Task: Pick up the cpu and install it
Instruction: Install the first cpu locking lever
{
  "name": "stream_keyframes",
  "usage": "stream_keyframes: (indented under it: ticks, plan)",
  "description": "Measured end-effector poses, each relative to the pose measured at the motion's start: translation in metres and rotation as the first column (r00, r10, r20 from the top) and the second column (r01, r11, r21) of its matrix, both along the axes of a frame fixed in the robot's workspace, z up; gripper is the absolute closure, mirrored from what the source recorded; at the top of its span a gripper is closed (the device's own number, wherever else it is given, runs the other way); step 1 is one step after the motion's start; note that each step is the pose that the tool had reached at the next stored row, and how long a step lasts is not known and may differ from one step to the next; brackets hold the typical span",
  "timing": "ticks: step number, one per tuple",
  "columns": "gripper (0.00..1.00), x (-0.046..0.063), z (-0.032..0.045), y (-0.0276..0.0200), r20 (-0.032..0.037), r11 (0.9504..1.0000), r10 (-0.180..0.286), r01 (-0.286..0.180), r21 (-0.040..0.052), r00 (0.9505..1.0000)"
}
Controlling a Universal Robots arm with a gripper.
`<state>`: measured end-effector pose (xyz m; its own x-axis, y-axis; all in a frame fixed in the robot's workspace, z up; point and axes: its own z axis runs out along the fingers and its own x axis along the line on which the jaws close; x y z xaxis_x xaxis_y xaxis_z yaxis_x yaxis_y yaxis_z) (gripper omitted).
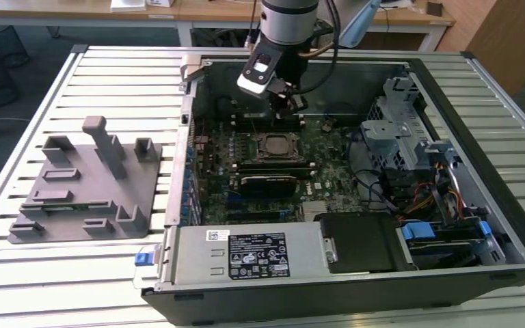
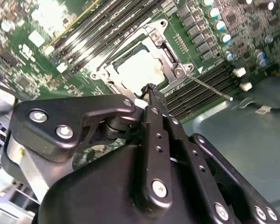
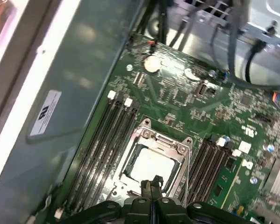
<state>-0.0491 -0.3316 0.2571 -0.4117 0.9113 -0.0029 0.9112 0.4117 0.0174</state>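
Note:
The cpu (image 3: pixel 151 164) is a pale silvery square lying flat inside the metal-framed socket (image 3: pixel 140 133) on the green motherboard. It also shows as the cpu (image 2: pixel 139 70) in the second wrist view, and in the exterior view the socket (image 1: pixel 272 145) sits mid-board. My gripper (image 3: pixel 152 183) hovers above the socket's edge, its two black fingers pressed together with nothing between them. The exterior view has the gripper (image 1: pixel 286 102) raised over the board, just behind the socket. The fingertips (image 2: pixel 151 89) hide a sliver of the socket frame.
The open computer case (image 1: pixel 481 225) lies on a slatted metal table. A grey plastic fixture tray (image 1: pixel 89 184) stands at the exterior view's left. Memory slots (image 3: pixel 104 140) flank the socket. Drive cages and cables (image 1: pixel 409 150) crowd the exterior view's right.

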Motion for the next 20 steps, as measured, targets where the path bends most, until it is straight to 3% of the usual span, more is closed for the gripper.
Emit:
stream_keyframes:
  ticks: [5, 10, 16, 20]
  plan:
    - [0.89, 0.0000, -0.0003, 0.0000, 0.0000, 0.9961, 0.088, -0.088, 0.0000, 0.9961]
    - [0.89, 0.0000, -0.0004, 0.0000, 0.0000, 0.9843, 0.177, -0.177, 0.0000, 0.9843]
    - [0.89, 0.0000, -0.0006, 0.0000, 0.0000, 0.9601, 0.280, -0.280, 0.0000, 0.9601]
    - [0.89, 0.0000, -0.0007, 0.0000, 0.0000, 0.9392, 0.343, -0.343, 0.0000, 0.9392]
